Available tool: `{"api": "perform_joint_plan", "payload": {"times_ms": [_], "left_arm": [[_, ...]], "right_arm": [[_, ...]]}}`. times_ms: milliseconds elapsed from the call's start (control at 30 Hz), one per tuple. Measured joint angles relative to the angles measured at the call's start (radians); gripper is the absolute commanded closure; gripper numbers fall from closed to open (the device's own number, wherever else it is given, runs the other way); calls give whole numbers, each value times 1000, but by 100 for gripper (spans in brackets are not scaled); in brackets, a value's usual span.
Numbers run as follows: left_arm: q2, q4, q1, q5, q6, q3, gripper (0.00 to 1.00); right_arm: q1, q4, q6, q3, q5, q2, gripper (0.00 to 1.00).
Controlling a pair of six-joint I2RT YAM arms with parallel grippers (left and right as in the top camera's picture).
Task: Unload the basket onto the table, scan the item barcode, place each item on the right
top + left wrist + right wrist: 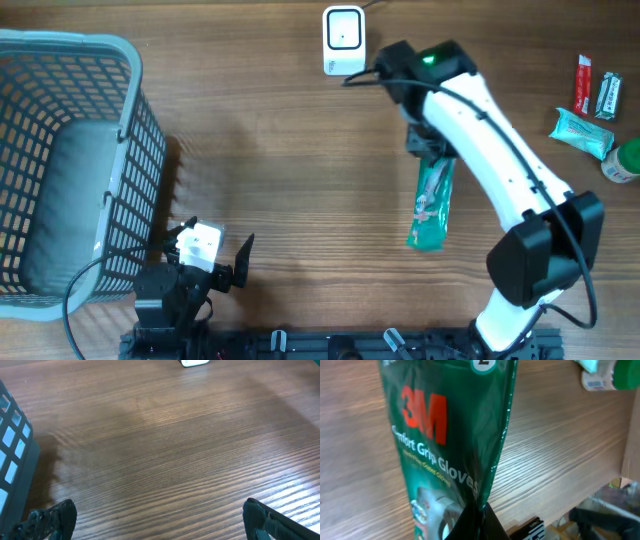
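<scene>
A green 3M glove pack (432, 205) hangs over the middle-right of the table, its printed front filling the right wrist view (445, 435). My right gripper (428, 148) is shut on the pack's upper edge, the black fingers (482, 522) pinching the foil. The white barcode scanner (343, 40) stands at the table's far edge, just up and left of that gripper, and shows at the top of the left wrist view (195, 362). No barcode shows on the pack. My left gripper (215, 255) rests near the front edge, open, with only bare wood between its fingers (52, 519).
A grey mesh basket (130, 150) fills the left side, close to my left gripper. At the right edge lie a red sachet (583, 82), a dark sachet (607, 95), a teal packet (582, 132) and a green-capped bottle (622, 162).
</scene>
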Motion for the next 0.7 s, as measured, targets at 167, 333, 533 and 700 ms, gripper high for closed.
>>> {"api": "perform_joint_plan", "payload": {"times_ms": [167, 333, 533, 700], "left_arm": [[0, 0, 0, 0, 0, 0, 0], [0, 0, 0, 0, 0, 0, 0], [0, 0, 0, 0, 0, 0, 0], [0, 0, 0, 0, 0, 0, 0]], "right_arm": [[-95, 0, 1, 0, -2, 0, 95], [-22, -3, 4, 1, -26, 59, 80], [176, 0, 6, 1, -39, 361, 96], [276, 35, 8, 16, -111, 441, 53]]}}
